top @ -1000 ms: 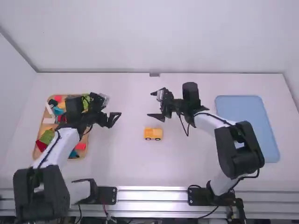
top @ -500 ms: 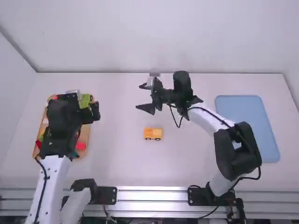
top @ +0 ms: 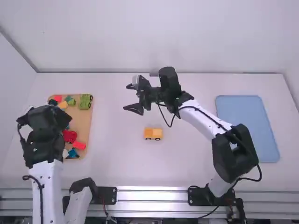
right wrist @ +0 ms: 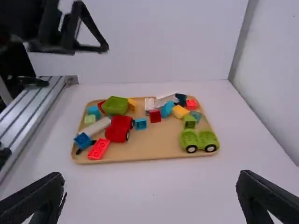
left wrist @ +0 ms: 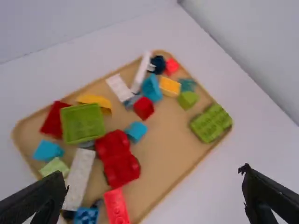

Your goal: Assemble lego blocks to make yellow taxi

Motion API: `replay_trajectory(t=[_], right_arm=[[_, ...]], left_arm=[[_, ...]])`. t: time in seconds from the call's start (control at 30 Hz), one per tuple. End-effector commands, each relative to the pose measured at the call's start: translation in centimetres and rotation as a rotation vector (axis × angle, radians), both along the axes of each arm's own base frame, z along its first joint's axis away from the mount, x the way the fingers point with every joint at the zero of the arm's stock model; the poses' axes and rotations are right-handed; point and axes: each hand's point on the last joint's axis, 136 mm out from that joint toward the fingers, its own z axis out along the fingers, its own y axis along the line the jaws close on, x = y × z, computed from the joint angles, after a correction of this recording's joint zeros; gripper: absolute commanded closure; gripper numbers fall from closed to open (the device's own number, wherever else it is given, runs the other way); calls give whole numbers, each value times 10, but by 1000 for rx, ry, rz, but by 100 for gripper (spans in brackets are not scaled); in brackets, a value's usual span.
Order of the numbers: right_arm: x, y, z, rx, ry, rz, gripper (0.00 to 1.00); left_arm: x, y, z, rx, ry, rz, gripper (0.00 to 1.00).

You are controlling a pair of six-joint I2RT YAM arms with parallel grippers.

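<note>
Plainly, with the yellow vehicle as hub of the clock and twelve pointing far, the bases of the left arm and right arm stood closest, toward seven and five. Next, around nine, a flat, bright-red plastic brick and a rounded red plastic wheeled piece lay in the shallow tan wooden tray.

At the hub, the stubby yellow plastic vehicle with dark wheels, seemingly the start of the taxi, stood upright on the white bench. A pale-blue tray sat at three. The vehicle looked light and stiff, smooth enough to slip and apt to roll; a level grip low on its long sides would likely suit it, with pressing kept straight down so joined parts wouldn't pop loose.

A little farther, between nine and ten, the left gripper was above the tray, its fingers released, wide apart, with nothing held. The right gripper hung toward eleven, its fingers also spread and empty.

Toward ten, at the tray's far part, lay a small yellow plastic brick and a green plastic wheeled piece. The brick was probably the next one wanted: hard, nearly weightless, best pinched squarely on opposite flat sides, because a corner grip could twist it and neighbouring bricks left scant room.
</note>
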Motion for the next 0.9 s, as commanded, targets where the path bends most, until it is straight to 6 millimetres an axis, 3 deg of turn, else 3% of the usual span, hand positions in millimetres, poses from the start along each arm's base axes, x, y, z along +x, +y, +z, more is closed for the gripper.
replay_trajectory(t=[0.0, 0.1, 0.43, 0.8, 0.87], right_arm=[[0, 5, 20, 14, -88, -3, 2], [0, 5, 20, 14, -85, 1, 2], [0, 4, 21, 17, -84, 1, 2], [3, 4, 20, 12, -87, -15, 2], [8, 4, 19, 4, -75, -47, 2]], left_arm=[[-11, 21, 18, 7, -9, 108, 1], [-18, 38, 19, -13, 24, 173, 1], [-4, 96, 3, -224, 46, 211, 1], [73, 113, 6, -292, 157, -12, 1], [102, 112, 1, -297, 226, -92, 1]])
